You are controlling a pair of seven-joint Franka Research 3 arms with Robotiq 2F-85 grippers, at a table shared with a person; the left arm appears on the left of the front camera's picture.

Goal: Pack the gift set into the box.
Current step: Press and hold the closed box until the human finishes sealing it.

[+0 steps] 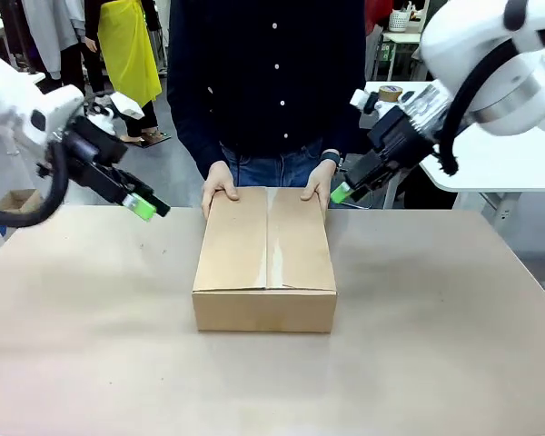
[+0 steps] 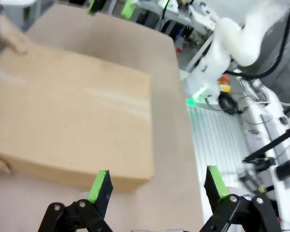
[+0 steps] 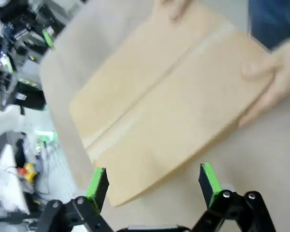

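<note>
One small carton (image 1: pixel 16 199) far left of the box, off the table, on the floor. One left gripper (image 1: pixel 143 208) in the air left of the box (image 1: pixel 265 255), level with its far end, well apart from it, fingers pointing down toward it.

One box, large brown carton, mid table (image 1: pixel 82 345), top flaps shut, centre seam running toward the person. Two hands on it: one hand (image 1: pixel 220 185) on the far corner toward the robot's left, the other hand (image 1: pixel 317 188) on the far corner toward the robot's right. One person, standing just behind the box.

One right gripper (image 1: pixel 341 193) just right of the box's far corner, close to the hand there, not touching. One tape roll (image 1: pixel 391 93) on a white table beyond it.

Left wrist view: left gripper (image 2: pixel 157 186) jaws wide apart, nothing between them, box (image 2: pixel 72 116) top and one side wall ahead, fingertips of a hand (image 2: pixel 9 36) on its edge. Right wrist view: right gripper (image 3: pixel 152 181) jaws wide apart, empty, box (image 3: pixel 169 101) seam running diagonally, a hand (image 3: pixel 275 72) gripping its corner. The front view gives the grippers side-on, so their gaps are hard to read there.
</note>
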